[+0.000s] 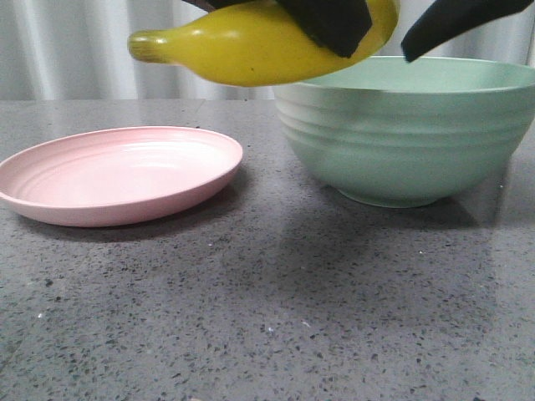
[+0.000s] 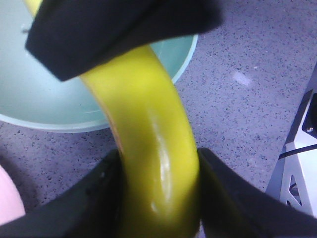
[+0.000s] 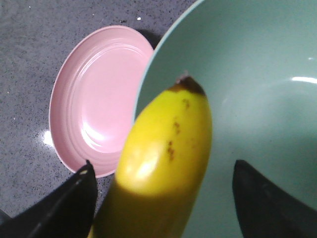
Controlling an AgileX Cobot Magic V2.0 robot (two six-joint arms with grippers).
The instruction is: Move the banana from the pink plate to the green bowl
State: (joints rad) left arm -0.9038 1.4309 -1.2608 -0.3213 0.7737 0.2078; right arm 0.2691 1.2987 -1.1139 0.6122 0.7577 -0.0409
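Fingers [image 2: 104, 198] of the left gripper [image 2: 158, 193] clamp the banana [image 1: 251, 46] above the green bowl [image 1: 401, 134] rim for release; right gripper [image 3: 163, 198] fingers spread, pink plate [image 1: 117, 175] beside.

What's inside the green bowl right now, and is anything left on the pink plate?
The green bowl shows only bare interior in the right wrist view; the banana, held above its rim, hides part of the bottom. The pink plate holds nothing.
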